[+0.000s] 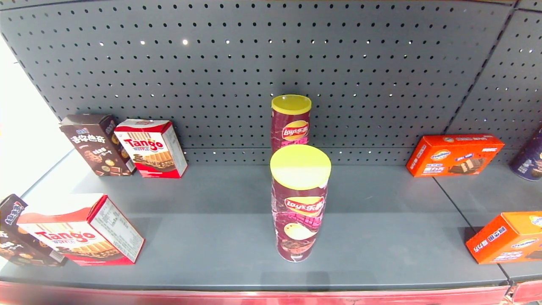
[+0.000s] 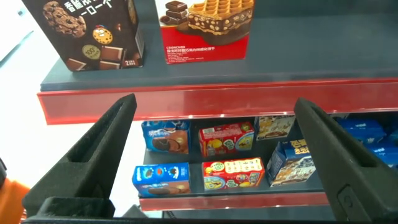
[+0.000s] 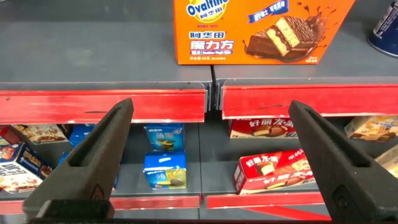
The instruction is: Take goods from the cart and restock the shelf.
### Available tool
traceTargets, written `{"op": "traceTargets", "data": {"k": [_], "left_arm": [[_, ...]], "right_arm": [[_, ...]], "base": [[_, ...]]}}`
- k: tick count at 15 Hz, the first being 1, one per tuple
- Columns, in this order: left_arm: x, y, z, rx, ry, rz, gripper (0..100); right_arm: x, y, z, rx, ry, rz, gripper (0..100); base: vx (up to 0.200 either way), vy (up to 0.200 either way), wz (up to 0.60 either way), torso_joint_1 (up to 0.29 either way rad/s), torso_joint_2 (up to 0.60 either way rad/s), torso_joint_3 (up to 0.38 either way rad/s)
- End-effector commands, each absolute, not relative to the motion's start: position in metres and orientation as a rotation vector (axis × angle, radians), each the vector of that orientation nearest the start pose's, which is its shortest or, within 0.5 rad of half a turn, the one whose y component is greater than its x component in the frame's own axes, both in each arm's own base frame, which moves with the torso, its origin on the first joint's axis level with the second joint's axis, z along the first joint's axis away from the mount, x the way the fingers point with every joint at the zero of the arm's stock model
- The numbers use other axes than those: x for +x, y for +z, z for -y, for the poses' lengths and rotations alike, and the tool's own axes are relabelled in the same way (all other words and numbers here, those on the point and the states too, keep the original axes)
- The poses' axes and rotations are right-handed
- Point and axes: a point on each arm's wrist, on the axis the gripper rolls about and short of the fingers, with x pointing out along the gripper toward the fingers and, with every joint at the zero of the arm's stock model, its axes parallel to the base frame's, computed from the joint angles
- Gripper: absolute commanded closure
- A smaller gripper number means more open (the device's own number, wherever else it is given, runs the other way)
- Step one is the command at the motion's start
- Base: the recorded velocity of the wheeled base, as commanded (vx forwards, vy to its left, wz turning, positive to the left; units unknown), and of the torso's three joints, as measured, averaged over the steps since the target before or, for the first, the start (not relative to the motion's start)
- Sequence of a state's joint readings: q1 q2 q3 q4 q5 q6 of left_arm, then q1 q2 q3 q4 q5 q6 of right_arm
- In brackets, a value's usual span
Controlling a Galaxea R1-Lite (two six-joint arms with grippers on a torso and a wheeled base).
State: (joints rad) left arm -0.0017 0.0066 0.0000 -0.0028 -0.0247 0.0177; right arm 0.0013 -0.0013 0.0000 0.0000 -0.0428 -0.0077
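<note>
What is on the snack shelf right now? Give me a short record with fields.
shelf: grey, pegboard back
centre: front chip can and rear chip can, both upright, one behind the other
left side: wafer boxes, cookie boxes
right side: orange boxes
left hand: open, empty, facing the shelf's red edge
right hand: open, empty, facing the shelf's red edge

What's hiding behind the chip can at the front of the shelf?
A second chip can stands behind the front chip can, near the pegboard wall. Its yellow lid and top show; its bottom is covered.
</note>
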Motion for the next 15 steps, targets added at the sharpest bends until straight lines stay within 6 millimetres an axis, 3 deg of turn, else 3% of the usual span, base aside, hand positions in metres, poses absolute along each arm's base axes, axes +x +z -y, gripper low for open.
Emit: {"op": "traceTargets", "data": {"k": [1, 15], "left_arm": [[-0.0223, 0.0759, 0.0005, 0.017, -0.026, -0.003, 0], [-0.0223, 0.0759, 0.0006, 0.018, -0.029, -0.003, 0]], "right_arm": [[-0.0228, 0.0755, 0.0010, -0.008, -0.041, 0.000, 0], [-0.0228, 0.0755, 0.0010, -0.006, -0.040, 0.000, 0]], "base": [[0.000, 0.000, 0.00, 0.000, 0.00, 0.000], [0.000, 0.000, 0.00, 0.000, 0.00, 0.000]]}}
